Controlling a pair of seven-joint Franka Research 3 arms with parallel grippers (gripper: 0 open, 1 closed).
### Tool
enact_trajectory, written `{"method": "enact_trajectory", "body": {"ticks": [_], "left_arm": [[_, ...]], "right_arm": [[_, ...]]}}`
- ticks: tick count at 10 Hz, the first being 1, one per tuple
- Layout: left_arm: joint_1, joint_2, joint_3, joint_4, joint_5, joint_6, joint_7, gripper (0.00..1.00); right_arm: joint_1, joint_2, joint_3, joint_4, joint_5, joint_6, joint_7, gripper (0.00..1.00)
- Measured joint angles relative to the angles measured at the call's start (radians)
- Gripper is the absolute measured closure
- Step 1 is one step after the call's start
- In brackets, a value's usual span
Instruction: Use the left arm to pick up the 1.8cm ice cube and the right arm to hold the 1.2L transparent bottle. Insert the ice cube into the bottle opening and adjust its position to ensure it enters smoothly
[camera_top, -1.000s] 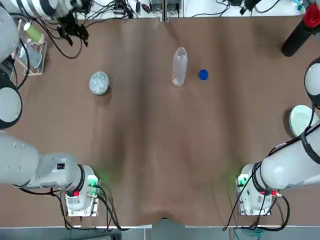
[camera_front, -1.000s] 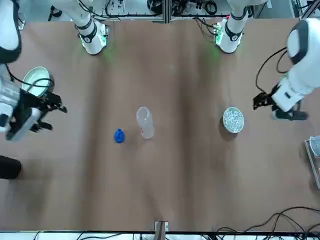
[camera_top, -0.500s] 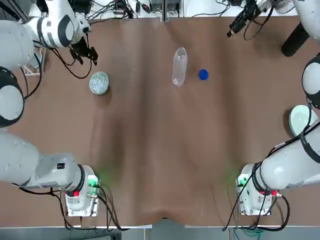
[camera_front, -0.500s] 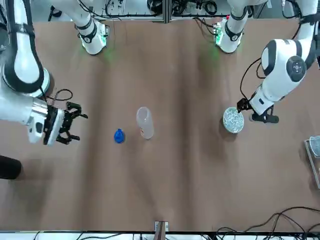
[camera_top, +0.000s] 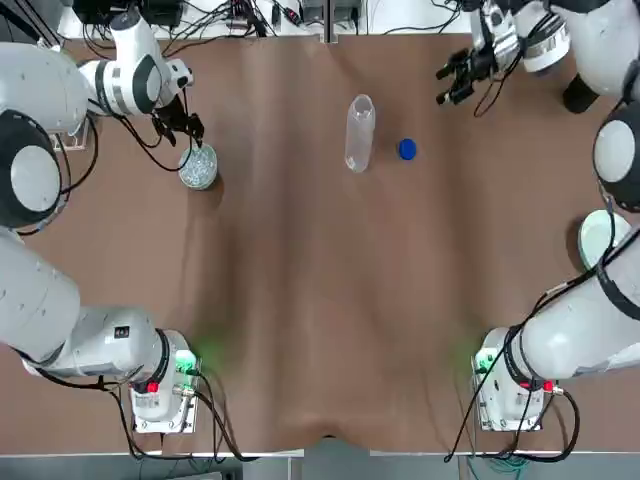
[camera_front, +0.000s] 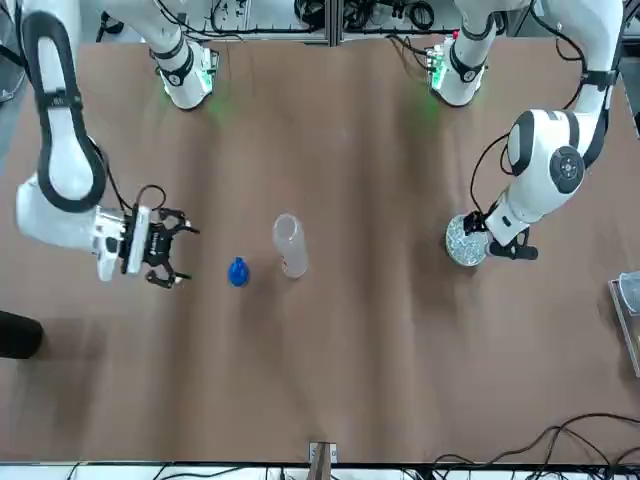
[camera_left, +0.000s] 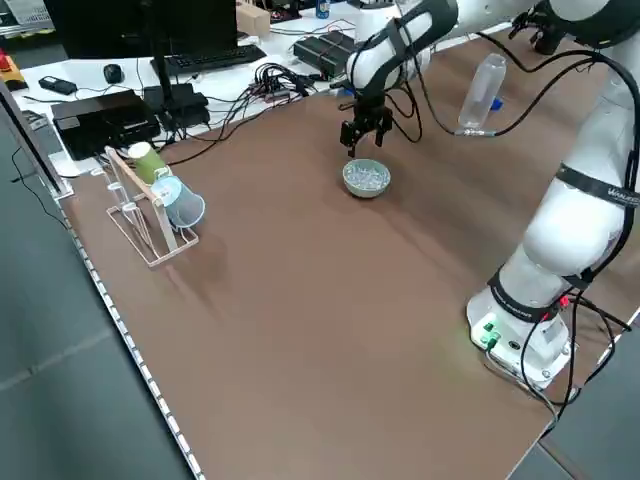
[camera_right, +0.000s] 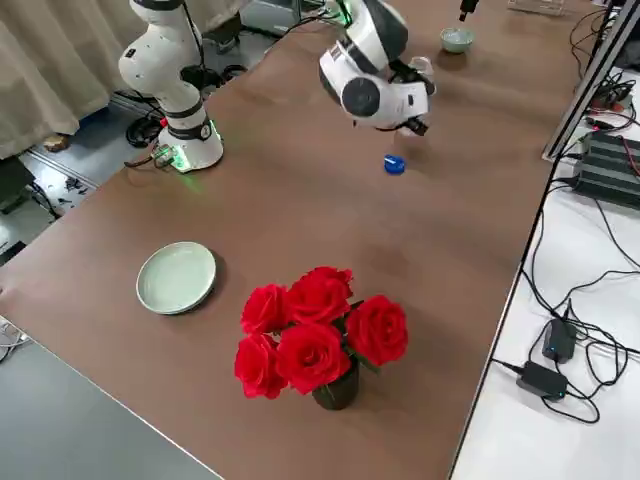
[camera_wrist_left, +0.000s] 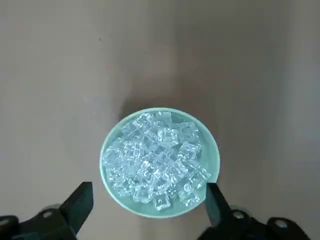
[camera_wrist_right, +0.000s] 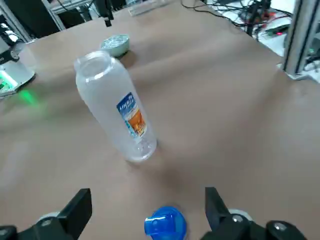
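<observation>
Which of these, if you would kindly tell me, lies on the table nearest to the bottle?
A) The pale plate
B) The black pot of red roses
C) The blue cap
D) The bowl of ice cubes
C: the blue cap lies just beside the bottle, closer than anything else.

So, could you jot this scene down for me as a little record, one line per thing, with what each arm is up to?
left end effector: open, above the bowl
right end effector: open, raised over the table toward the bottle and cap, holding nothing
bowl: pale green, round, on the table
ice cubes: many, clear, heaped in the bowl
bottle: see-through, uncapped, upright on the table
cap: blue, beside the bottle
roses: red, in a dark pot
plate: pale, round
ice in bottle: none seen
</observation>
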Motion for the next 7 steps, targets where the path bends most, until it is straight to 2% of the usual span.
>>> {"method": "enact_trajectory", "body": {"ticks": [2, 4, 7], "left_arm": [[-0.002, 0.017, -0.001, -0.023, 0.000, 0.040, 0.000, 0.01], [-0.008, 0.048, -0.001, -0.025, 0.000, 0.071, 0.000, 0.01], [-0.011, 0.095, -0.002, -0.025, 0.012, 0.104, 0.003, 0.01]], "right_arm": [[0.015, 0.113, 0.001, -0.015, 0.188, -0.089, -0.232, 0.00], [0.046, 0.227, 0.003, -0.011, 0.333, -0.140, -0.404, 0.00], [0.104, 0.295, 0.004, -0.003, 0.461, -0.201, -0.528, 0.00]]}}
